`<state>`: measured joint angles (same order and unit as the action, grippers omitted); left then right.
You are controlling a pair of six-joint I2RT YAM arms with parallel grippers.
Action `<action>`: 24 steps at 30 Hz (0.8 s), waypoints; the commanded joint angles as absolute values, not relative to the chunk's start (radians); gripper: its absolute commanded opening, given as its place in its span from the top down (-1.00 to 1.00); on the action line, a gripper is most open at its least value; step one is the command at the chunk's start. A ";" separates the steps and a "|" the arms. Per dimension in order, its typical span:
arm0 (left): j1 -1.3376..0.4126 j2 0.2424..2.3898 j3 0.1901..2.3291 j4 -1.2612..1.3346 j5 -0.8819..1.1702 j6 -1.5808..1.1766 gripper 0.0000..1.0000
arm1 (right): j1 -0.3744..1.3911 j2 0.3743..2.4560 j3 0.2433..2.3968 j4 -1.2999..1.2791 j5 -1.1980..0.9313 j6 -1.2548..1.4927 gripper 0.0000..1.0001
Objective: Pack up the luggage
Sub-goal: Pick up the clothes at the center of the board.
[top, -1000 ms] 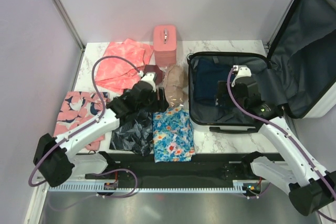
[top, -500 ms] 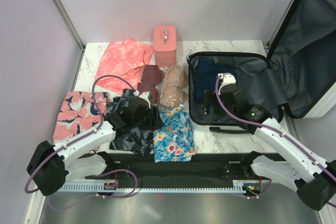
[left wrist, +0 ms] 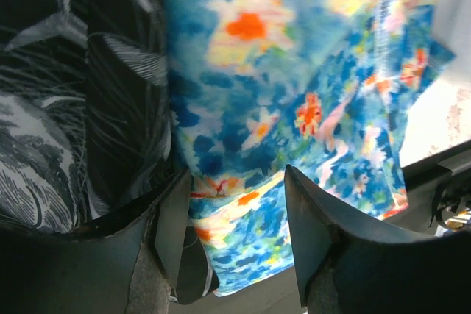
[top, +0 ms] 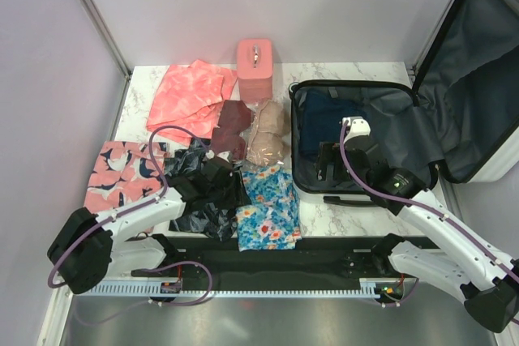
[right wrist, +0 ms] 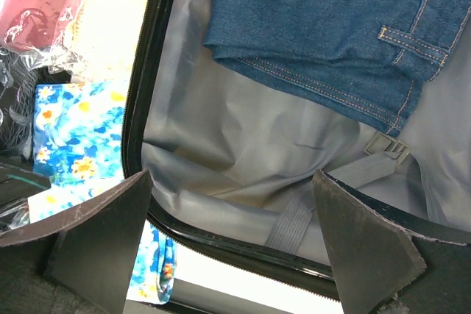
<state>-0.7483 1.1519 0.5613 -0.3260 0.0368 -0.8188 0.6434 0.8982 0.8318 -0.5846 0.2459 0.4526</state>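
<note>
As seen from the left wrist, left fingers (left wrist: 316, 244) partway apart, with a clear gap and nothing pinched. Low over the blue floral cloth (left wrist: 294, 71), which fills the gap. Finger at lower left of the frame right on the seam where that cloth meets the black leaf-print cloth (left wrist: 73, 108); cannot tell whether actually touching either. Pale worktop (left wrist: 441, 119) just showing at the right edge.

From the right wrist, right fingers (right wrist: 360, 240) spread as wide as can be, holding nothing, touching nothing. Hanging over the near left corner of the luggage (right wrist: 221, 145): one finger at lower left of the frame above the zip rim, the other at lower right above the grey lining. Folded jeans (right wrist: 331, 12) lying in the shell at the upper right, a grey strap (right wrist: 386, 146) with its buckle just below them.

From the top, luggage at the right of the frame, lying open on the worktop, lid propped up toward the upper right corner. Floral and black cloths side by side at lower centre. Two clear-bagged bundles (top: 263, 131) above them, beside the luggage. Pink case (top: 254, 58) at top centre, coral cloth (top: 190, 95) to its left, pink and navy cloth (top: 113, 172) at far left.
</note>
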 commanded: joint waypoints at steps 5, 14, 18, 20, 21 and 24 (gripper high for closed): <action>-0.752 1.186 0.540 -0.364 0.009 -0.911 -0.17 | 0.653 0.891 0.845 -0.591 0.275 0.460 -0.96; -0.752 1.075 0.491 -0.426 -0.063 -0.985 -0.40 | 0.663 0.890 0.839 -0.594 0.276 0.463 -0.96; -0.752 1.097 0.492 -0.408 -0.043 -0.968 -0.44 | 0.667 0.896 0.839 -0.592 0.275 0.463 -0.96; -0.752 1.121 0.495 -0.376 -0.026 -0.948 -0.45 | 0.670 0.897 0.838 -0.589 0.276 0.463 -0.96; -0.752 1.126 0.497 -0.338 -0.018 -0.943 -0.45 | 0.670 0.900 0.838 -0.589 0.275 0.463 -0.96; -0.753 1.164 0.509 -0.282 0.020 -0.925 -0.43 | 0.675 0.900 0.836 -0.588 0.275 0.465 -0.96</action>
<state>-0.7483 1.1343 0.4999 -0.3584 -0.0143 -0.9375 0.6662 0.8986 0.8318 -0.5987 0.2604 0.4530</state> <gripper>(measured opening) 0.720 0.982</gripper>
